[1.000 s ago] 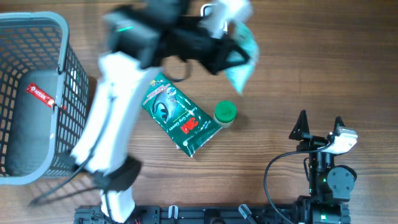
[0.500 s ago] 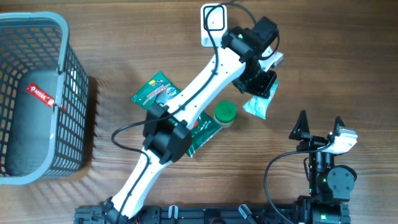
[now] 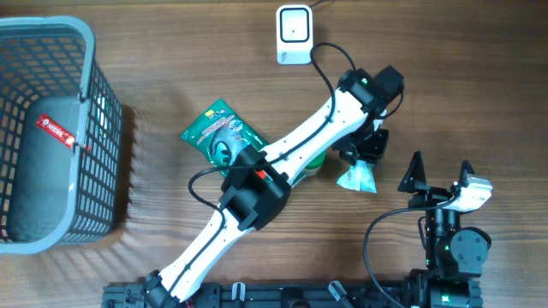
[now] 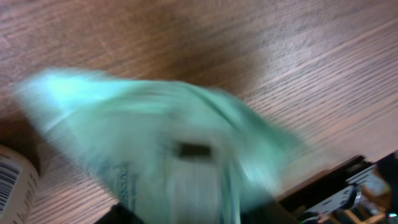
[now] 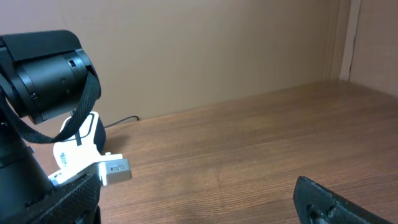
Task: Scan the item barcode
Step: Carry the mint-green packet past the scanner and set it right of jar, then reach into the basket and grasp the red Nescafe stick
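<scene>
The left gripper (image 3: 370,152) has swung away from the small white box-shaped scanner (image 3: 294,34) at 12 o'clock on the table. It has carried the pale green soft plastic pouch (image 3: 358,178) down toward 4 o'clock. A second ago the pouch was raised close to the scanner. It now sits low over the wood, at 3 o'clock of the green-lidded jar (image 4: 12,186).

The left wrist view shows only a blurred pouch, so I cannot tell whether the jaws still pinch it or have parted.

I judge that the scan pass for this item is over and a set-down is in progress.

The right gripper (image 3: 441,162) stands spread wide and empty at 3 o'clock of the pouch.
</scene>
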`<state>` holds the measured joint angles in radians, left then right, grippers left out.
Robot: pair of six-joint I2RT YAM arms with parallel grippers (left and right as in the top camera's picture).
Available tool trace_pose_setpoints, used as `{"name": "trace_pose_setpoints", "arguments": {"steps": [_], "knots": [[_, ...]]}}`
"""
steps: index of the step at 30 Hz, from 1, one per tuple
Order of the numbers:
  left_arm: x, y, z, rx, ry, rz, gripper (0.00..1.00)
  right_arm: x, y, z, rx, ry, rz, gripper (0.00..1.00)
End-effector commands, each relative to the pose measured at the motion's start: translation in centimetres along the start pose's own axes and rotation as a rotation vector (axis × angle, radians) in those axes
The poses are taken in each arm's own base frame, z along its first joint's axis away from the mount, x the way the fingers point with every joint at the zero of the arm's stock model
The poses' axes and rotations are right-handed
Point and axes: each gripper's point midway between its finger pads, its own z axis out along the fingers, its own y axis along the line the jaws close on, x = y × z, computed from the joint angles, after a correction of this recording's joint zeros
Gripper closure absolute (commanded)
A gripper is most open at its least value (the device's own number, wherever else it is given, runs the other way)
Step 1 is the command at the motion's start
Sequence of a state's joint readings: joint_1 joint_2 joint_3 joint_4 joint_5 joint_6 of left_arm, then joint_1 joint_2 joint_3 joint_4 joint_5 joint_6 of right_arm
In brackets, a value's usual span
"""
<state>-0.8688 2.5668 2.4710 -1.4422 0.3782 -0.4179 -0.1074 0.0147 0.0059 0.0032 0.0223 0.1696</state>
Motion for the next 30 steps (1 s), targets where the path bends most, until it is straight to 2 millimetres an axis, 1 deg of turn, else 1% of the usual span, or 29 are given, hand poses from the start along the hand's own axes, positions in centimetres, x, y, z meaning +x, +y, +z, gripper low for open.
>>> {"name": "trace_pose_setpoints", "arguments": {"steps": [1, 2, 3, 4, 5, 7, 8, 10, 13, 14, 15, 16, 17, 18, 19, 20, 23, 24, 25, 27, 28, 30], "knots": [[-0.2, 1.6, -1.4, -0.044, -0.021, -0.019, 0.15, -0.2, 0.3, 0.0, -0.015, -0.008, -0.012, 0.00], [-0.3, 1.9, -2.6, -0.040, -0.037, -0.016, 0.05, -0.2, 0.3, 0.0, -0.014, -0.008, -0.012, 0.00], [-0.5, 2.0, -3.9, -0.029, -0.057, -0.022, 0.00, -0.2, 0.3, 0.0, -0.015, -0.008, -0.012, 0.00], [-0.5, 2.0, -5.9, -0.017, -0.093, -0.021, 0.00, -0.2, 0.3, 0.0, -0.015, -0.008, -0.012, 0.00], [-0.6, 2.0, -7.4, -0.010, -0.123, -0.020, 0.00, -0.2, 0.3, 0.0, -0.014, -0.008, -0.012, 0.00], [-0.7, 2.3, -11.4, -0.010, -0.219, -0.017, 0.00, -0.2, 0.3, 0.0, -0.015, -0.008, -0.012, 0.00], [-0.7, 2.7, -13.7, -0.020, -0.279, -0.018, 0.00, -0.2, 0.3, 0.0, -0.015, -0.008, -0.012, 0.00], [-0.4, 3.7, -19.4, -0.043, -0.432, -0.025, 0.00, -0.2, 0.3, 0.0, -0.014, -0.008, -0.012, 0.00], [0.9, 3.7, -25.7, -0.016, -0.590, 0.026, 0.00, -0.2, 0.3, 0.0, -0.014, -0.008, -0.012, 0.00], [1.6, 3.9, -28.3, -0.014, -0.658, 0.046, 0.00, -0.2, 0.3, 0.0, -0.015, -0.008, -0.012, 0.00], [2.4, 4.7, -31.0, -0.034, -0.735, 0.039, 0.00, -0.2, 0.3, 0.0, -0.015, -0.008, -0.012, 0.00], [3.2, 6.0, -33.8, -0.075, -0.824, 0.009, 0.00, -0.2, 0.3, 0.0, -0.014, -0.008, -0.012, 0.00], [4.0, 7.0, -35.8, -0.106, -0.882, -0.016, 0.00, -0.2, 0.3, 0.0, -0.014, -0.008, -0.012, 0.00], [5.3, 8.8, -38.6, -0.148, -0.968, -0.082, 0.00, -0.2, 0.3, 0.0, -0.015, -0.008, -0.012, 0.00], [6.0, 9.6, -39.8, -0.164, -1.006, -0.117, 0.00, -0.2, 0.3, 0.0, -0.014, -0.008, -0.012, 0.00], [8.4, 11.9, -43.3, -0.205, -1.108, -0.194, 0.00, -0.2, 0.3, 0.0, -0.015, -0.008, -0.012, 0.00], [11.6, 15.0, -47.0, -0.269, -1.218, -0.290, 0.00, -0.2, 0.3, 0.0, -0.015, -0.008, -0.012, 0.00], [13.3, 17.0, -48.7, -0.315, -1.271, -0.356, 0.00, -0.2, 0.3, 0.0, -0.015, -0.008, -0.012, 0.00], [14.4, 18.4, -49.6, -0.345, -1.296, -0.407, 0.00, -0.2, 0.3, 0.0, -0.015, -0.008, -0.012, 0.00], [16.8, 21.9, -50.6, -0.389, -1.328, -0.582, 0.00, -0.2, 0.3, 0.0, -0.014, -0.008, -0.012, 0.00], [18.2, 24.2, -50.8, -0.399, -1.330, -0.701, 0.00, -0.2, 0.3, 0.0, -0.014, -0.008, -0.012, 0.00], [19.8, 26.8, -50.8, -0.412, -1.326, -0.837, 0.00, -0.2, 0.3, 0.0, -0.015, -0.008, -0.012, 0.00]]}}
